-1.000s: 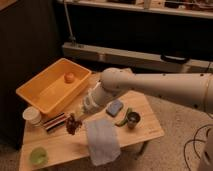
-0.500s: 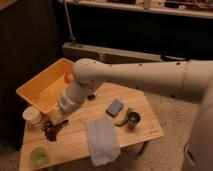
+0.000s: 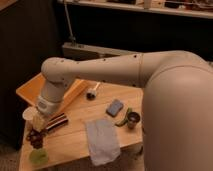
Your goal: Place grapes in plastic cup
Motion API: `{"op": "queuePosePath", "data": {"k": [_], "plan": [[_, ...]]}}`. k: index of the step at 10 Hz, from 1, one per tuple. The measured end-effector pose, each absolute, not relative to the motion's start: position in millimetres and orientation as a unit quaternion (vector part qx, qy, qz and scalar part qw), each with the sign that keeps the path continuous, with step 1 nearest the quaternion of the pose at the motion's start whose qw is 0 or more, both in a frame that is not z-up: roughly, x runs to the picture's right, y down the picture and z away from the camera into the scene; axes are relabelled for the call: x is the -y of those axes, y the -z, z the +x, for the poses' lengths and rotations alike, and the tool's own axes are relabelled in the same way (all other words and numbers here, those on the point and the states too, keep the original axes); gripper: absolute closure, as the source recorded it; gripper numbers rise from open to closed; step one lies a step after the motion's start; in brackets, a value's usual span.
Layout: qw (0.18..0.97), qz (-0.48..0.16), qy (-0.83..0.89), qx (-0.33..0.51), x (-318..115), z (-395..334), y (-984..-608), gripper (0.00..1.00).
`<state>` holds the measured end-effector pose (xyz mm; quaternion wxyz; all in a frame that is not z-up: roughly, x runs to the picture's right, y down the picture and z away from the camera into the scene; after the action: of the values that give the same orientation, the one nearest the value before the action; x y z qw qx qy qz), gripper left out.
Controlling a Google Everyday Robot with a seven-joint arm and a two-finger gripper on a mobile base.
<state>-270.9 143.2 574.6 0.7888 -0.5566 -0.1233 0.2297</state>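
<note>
Gripper [image 3: 40, 131] at the near-left corner of the bench [image 3: 75, 142], fingers closed on the grapes [image 3: 34, 140]. The bunch hangs just above the plastic cup [image 3: 38, 157], at its far rim.

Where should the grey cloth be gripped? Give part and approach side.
Pinch the cloth at its near end, which seems to overhang the table's front edge, coming from the front; elsewhere it lies flat. The gripper is at the table's left end, above the grapes.
</note>
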Motion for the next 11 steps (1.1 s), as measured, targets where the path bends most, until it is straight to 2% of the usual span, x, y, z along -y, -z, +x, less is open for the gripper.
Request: {"op": "queuePosePath", "data": {"k": [6,11], "plan": [[0.77,-0.613,-0.116,0.132,-165.5,-298.2,-564.3,1.0],[0.776,-0.618,-0.073,0.107,-201.8,-319.9,-575.0,1.0]]}}
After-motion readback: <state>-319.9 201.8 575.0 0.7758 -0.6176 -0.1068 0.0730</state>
